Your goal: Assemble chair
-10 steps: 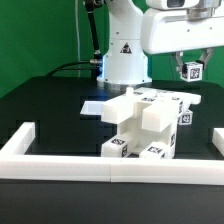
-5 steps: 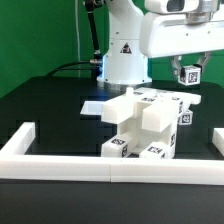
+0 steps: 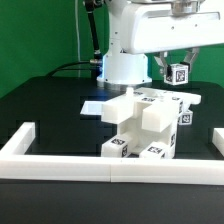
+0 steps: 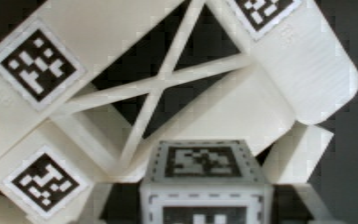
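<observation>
The partly built chair [image 3: 140, 125] of chunky white tagged blocks stands mid-table against the front rail. My gripper [image 3: 177, 72] hangs above the chair's back right part, shut on a small white tagged block [image 3: 179, 73] held clear of the chair. In the wrist view the held block [image 4: 201, 170] sits between my fingers, with the chair's tagged blocks and cross-braced panel [image 4: 158, 90] below it.
A long low white border rail [image 3: 60, 160] runs along the table's front and turns back at both sides. The flat marker board [image 3: 95, 105] lies to the left of the chair in the exterior view. The robot's white base [image 3: 122, 55] stands at the back before a green curtain.
My gripper, with the small block in it, has moved toward the exterior view's left, from above the chair's right end to above its back right part. The chair has not moved.
</observation>
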Motion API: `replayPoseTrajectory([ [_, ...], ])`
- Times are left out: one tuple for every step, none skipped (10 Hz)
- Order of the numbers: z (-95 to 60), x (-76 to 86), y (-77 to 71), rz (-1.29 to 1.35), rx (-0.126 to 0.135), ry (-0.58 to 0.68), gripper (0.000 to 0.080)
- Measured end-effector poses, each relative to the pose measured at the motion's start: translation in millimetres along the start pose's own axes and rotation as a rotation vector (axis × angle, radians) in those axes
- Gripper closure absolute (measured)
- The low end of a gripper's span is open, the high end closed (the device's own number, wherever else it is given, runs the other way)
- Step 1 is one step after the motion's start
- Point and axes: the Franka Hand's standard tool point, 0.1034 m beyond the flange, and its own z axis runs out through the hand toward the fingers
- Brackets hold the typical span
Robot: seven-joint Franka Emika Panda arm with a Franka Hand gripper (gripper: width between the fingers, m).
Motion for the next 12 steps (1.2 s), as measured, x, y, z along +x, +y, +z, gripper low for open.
replayPoseTrajectory([
  [0.0, -0.1, 0.4, 0.001, 0.0, 0.0, 0.0511],
  [0.0, -0.2, 0.5, 0.001, 0.0, 0.0, 0.0511],
  [-1.0, 0.9, 3.1, -0.006, 0.001, -0.002, 0.0511],
  [-8.1, 11.8, 14.7, -0.008, -0.003, 0.004, 0.0511],
  [-12.2, 21.9, 24.5, -0.005, -0.009, 0.013, 0.0511],
  [-15.1, 30.0, 34.6, -0.01, -0.013, 0.014, 0.0511],
  [-16.9, 37.0, 42.3, -0.008, -0.018, 0.019, 0.0511],
  [-17.7, 39.9, 42.7, -0.002, -0.02, 0.022, 0.0511],
  [-17.0, 39.2, 42.9, -0.002, -0.02, 0.021, 0.0511],
  [-16.7, 39.0, 43.3, -0.001, -0.02, 0.02, 0.0511],
  [-16.6, 38.9, 43.3, -0.001, -0.02, 0.02, 0.0511],
  [-16.0, 39.1, 43.7, -0.002, -0.021, 0.02, 0.0511],
])
